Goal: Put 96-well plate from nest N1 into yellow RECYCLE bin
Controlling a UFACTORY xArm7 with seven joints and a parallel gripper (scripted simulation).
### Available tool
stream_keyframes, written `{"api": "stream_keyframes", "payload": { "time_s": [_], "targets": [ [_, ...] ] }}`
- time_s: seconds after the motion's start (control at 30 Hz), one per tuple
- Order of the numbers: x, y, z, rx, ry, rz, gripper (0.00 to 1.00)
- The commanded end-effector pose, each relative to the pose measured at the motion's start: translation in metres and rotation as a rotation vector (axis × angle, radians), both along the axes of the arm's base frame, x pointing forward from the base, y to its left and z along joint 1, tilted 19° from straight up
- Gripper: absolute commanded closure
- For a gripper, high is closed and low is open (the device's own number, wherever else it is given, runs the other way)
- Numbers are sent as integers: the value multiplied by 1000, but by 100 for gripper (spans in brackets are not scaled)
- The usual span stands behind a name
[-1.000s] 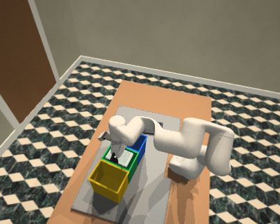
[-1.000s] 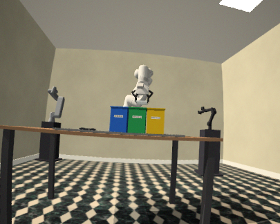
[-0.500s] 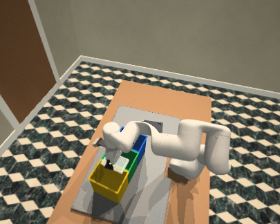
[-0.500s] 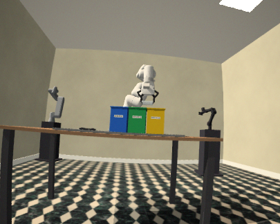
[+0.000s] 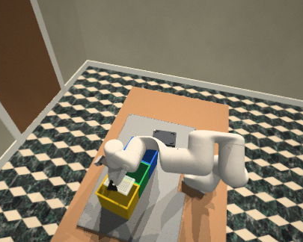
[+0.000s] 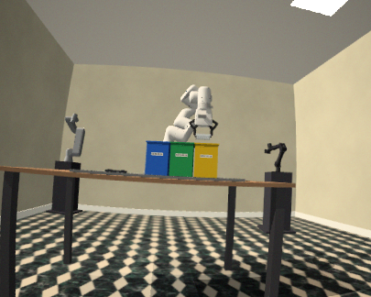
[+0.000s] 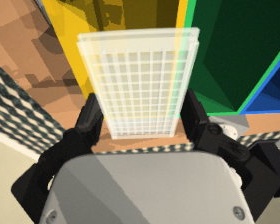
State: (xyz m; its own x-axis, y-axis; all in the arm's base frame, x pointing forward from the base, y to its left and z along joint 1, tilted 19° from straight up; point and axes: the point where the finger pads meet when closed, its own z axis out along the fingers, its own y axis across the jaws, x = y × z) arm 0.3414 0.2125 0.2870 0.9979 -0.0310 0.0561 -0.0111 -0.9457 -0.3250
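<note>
Counter (image 5: 210, 112) of orange wood carried a grey mat (image 5: 165, 209), and on it three bins stood touching in a row: blue (image 6: 157, 158), green (image 6: 181, 159), yellow (image 6: 205, 159). I hung above the yellow bin's mouth. My pincer (image 7: 141, 117) was clamped on the 96-well plate (image 7: 139, 82), one finger (image 7: 89, 121) at each long side, the plate over the yellow interior near the green wall.

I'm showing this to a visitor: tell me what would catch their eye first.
First, the white arm stretched across the table, its gripper shut on a clear 96-well plate above the mouth of the yellow bin. Next, the row of three bright bins: yellow at the end, the green bin in the middle and the blue bin beyond, all upright.
</note>
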Motion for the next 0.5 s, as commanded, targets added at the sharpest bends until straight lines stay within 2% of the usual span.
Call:
{"api": "stream_keyframes", "payload": {
  "time_s": [0.0,0.47],
  "targets": [
    [4,18,7,0,-3,-2,100],
    [4,20,8,0,-3,-2,100]
  ]
}}
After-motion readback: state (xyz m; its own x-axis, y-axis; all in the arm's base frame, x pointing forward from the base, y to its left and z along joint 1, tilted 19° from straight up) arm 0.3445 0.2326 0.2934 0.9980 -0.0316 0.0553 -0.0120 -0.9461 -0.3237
